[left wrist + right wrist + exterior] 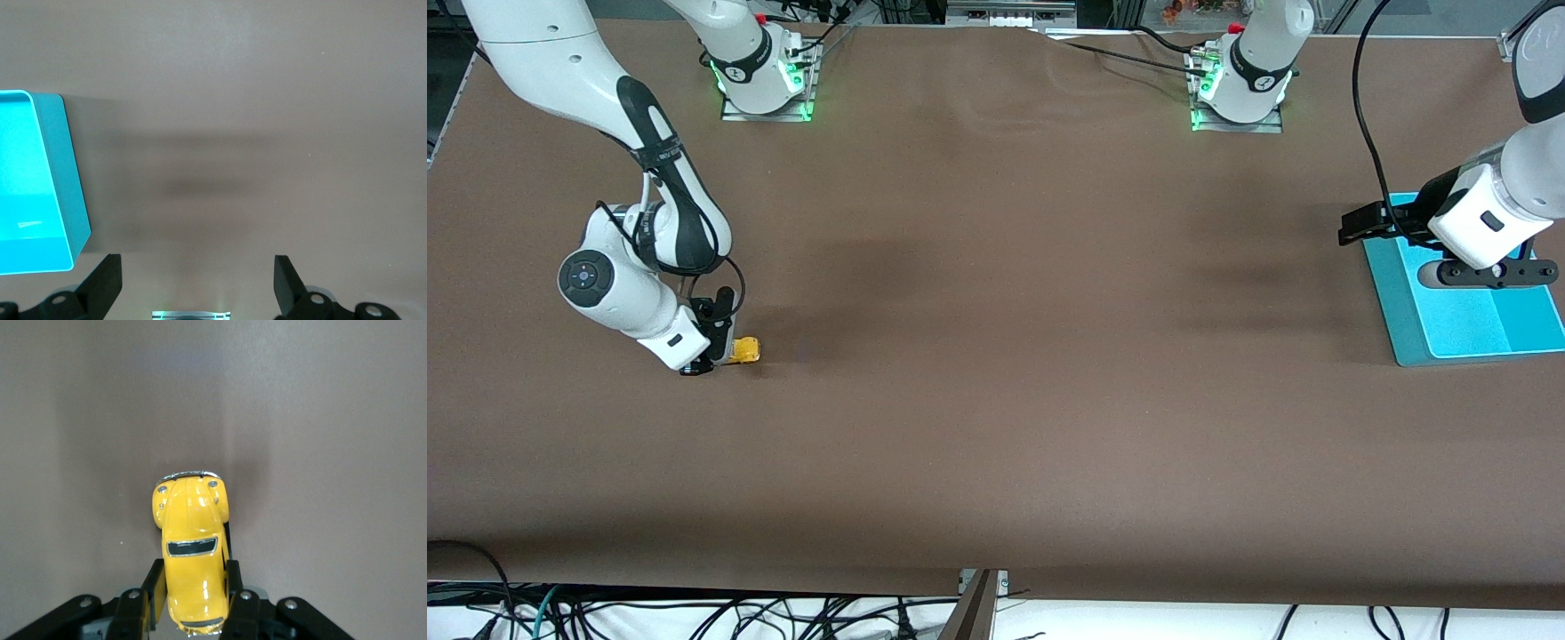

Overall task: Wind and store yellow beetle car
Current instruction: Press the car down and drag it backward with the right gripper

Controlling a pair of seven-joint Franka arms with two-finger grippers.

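We noted the right gripper (pixel 193 593) fingers clenched on the yellow beetle car (pixel 192 550), presumably for winding along the table (pixel 996 356), while the waiting left gripper (pixel 198 280) fingers stood released over the teal tray (pixel 1467 329).

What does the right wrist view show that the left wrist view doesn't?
Only the right wrist view shows the yellow beetle car, clamped at its sides by the right gripper. Only the left wrist view shows the teal tray, with the left gripper open over bare table beside it. Both views show the brown table.

Car (pixel 745 350) on table (pixel 996 356) (right end).
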